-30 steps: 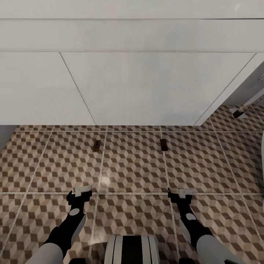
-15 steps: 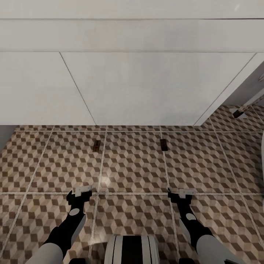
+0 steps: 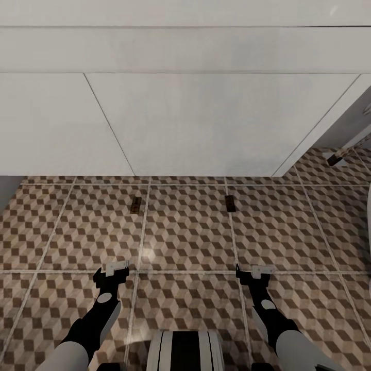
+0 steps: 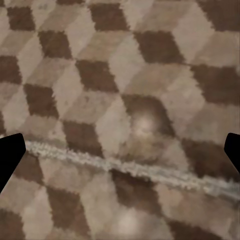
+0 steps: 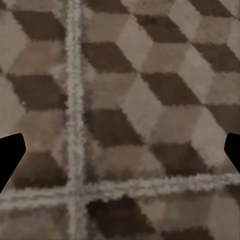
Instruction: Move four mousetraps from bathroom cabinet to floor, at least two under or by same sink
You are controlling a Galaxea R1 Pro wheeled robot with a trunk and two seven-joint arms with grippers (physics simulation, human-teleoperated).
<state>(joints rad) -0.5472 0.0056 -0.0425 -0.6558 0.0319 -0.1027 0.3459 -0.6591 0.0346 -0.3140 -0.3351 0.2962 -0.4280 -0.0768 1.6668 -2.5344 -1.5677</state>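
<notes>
Two small flat brown wooden mousetraps [image 3: 136, 204] [image 3: 230, 203] lie on the cube-patterned tiled bathroom floor [image 3: 185, 232] near the white vanity unit [image 3: 206, 123], probably light, stiff, best pinched by the board edges away from the spring, while left gripper [image 3: 117, 267] and right gripper [image 3: 256, 270] hover with fingers spread, empty

place: bathroom | cues: white vanity unit [image 3: 206, 123], cube-patterned floor tiles [image 3: 185, 232]
</notes>
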